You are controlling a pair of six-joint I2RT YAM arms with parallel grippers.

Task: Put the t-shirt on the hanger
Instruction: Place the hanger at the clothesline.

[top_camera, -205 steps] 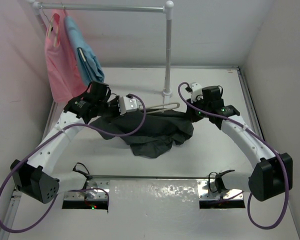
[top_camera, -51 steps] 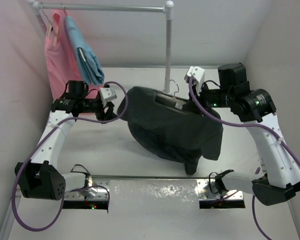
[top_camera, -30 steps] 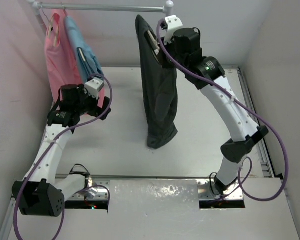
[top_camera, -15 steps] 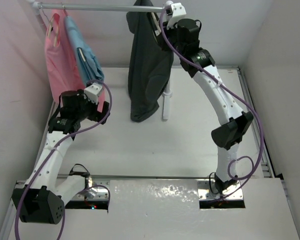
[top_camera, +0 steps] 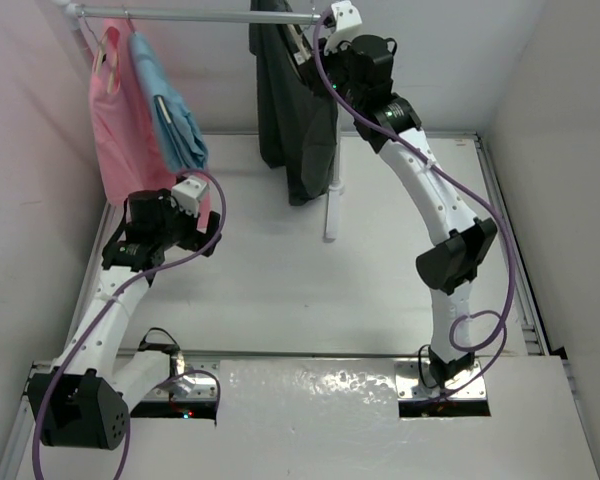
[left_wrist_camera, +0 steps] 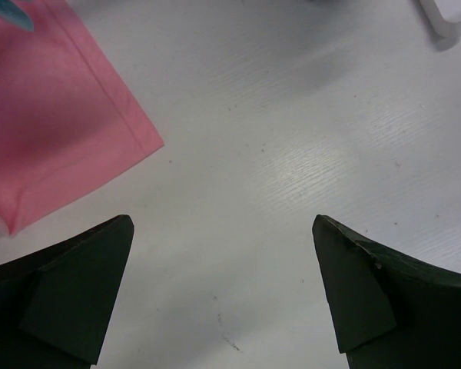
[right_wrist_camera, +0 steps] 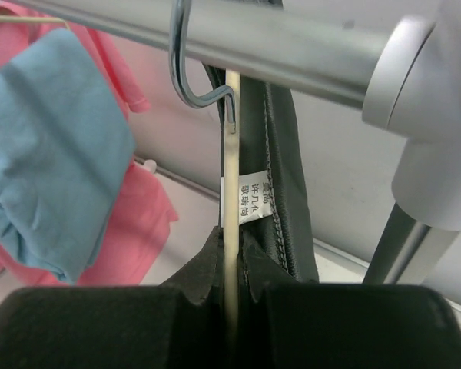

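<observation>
Obs., top view: t-shirt [top_camera: 295,110] hangs as a narrow dark drape at upper centre of frame, below the rail [top_camera: 180,15] and just beside the rail's white post [top_camera: 332,200]. It is clear of the worktop [top_camera: 280,290].

R wrist view: right claw [right_wrist_camera: 232,247] is clenched on the hanger [right_wrist_camera: 232,192], whose pale stem runs vertically up the frame centre between the two fingers. The shirt collar, with its white label [right_wrist_camera: 253,201], lies against the stem on the right side. The shirt is judged to be carried on the hanger, but the shoulders are not in view.

Key relation: the hook [right_wrist_camera: 186,77] is straight above the claw, along the stem axis. Its metal curve crosses the rail at upper centre-left of the frame, and its top is cut off by the frame edge. Whether the hook bears on the rail cannot be told. The hanger is seen edge-on, so its long axis is judged to lie approx. crosswise to the rail.

L wrist view: left claw [left_wrist_camera: 221,231] is released, fingers spread wide, with nothing between them but bare worktop. It is at left of centre in the top view, well apart from the shirt, near the hem of the pink garment [top_camera: 115,120]. The light blue garment [top_camera: 165,100] hangs next to it at upper left.

Judgement: the R arm is the nearer arm and the only one engaged. The next move depends on the hook seating on the rail before the grip is let go. Risk: hanger drops if the hook is not seated.
</observation>
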